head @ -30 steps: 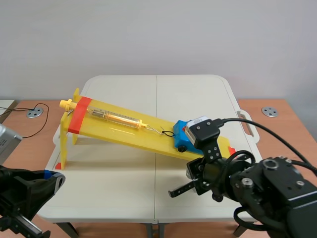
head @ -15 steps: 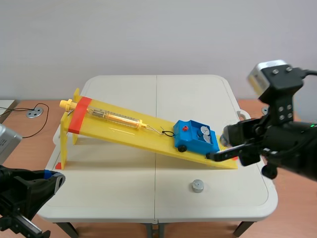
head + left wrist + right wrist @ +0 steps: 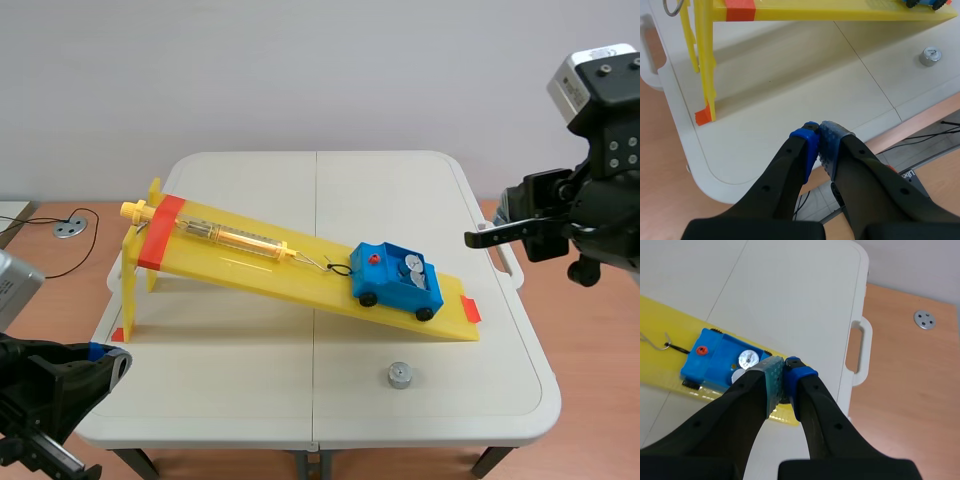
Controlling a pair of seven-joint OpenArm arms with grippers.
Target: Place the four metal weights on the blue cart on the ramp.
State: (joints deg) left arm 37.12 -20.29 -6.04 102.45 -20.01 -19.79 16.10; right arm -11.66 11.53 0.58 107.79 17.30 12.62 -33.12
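Table (image 3: pixel 250 385), ramp (image 3: pixel 290 278), blue cart (image 3: pixel 385 285) (weight (image 3: pixel 400 375) beside)

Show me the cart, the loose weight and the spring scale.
cart (image 3: pixel 395 288): scene view, blue side wall.
loose weight (image 3: pixel 400 375): scene view, its top.
spring scale (image 3: pixel 235 237): scene view, middle of tube.

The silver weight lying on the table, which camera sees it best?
The left wrist view: the loose metal weight looks biggest there, its top plain to see. The scene view shows it small, on the table in front of the ramp. The right wrist view doesn't show it.
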